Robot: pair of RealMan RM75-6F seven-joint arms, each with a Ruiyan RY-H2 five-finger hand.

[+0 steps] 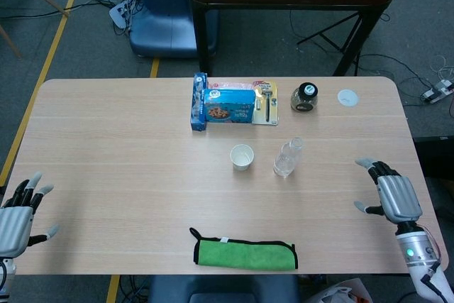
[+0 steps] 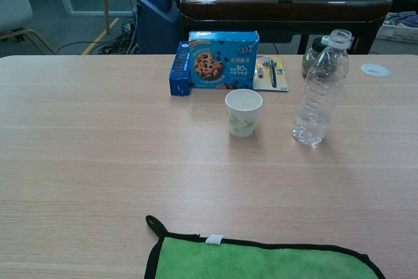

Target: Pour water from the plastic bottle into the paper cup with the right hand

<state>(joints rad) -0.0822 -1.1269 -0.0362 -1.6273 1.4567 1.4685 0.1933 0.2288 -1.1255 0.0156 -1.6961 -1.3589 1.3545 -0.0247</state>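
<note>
Table (image 2: 98, 161) holds cookie box (image 2: 223, 60) marked "30%".

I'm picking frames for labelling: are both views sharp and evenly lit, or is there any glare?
Head view: sharp, even light, soft shadows only. Chest view: also sharp, with small highlights on the plastic bottle; the paper cup reads clearly. The green cloth is cut off by the bottom edge.

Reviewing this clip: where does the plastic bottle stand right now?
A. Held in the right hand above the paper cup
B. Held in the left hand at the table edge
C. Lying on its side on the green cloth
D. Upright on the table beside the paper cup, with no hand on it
D. The plastic bottle stands upright on the table next to the paper cup, while the right hand is open far off near the table's edge.
</note>
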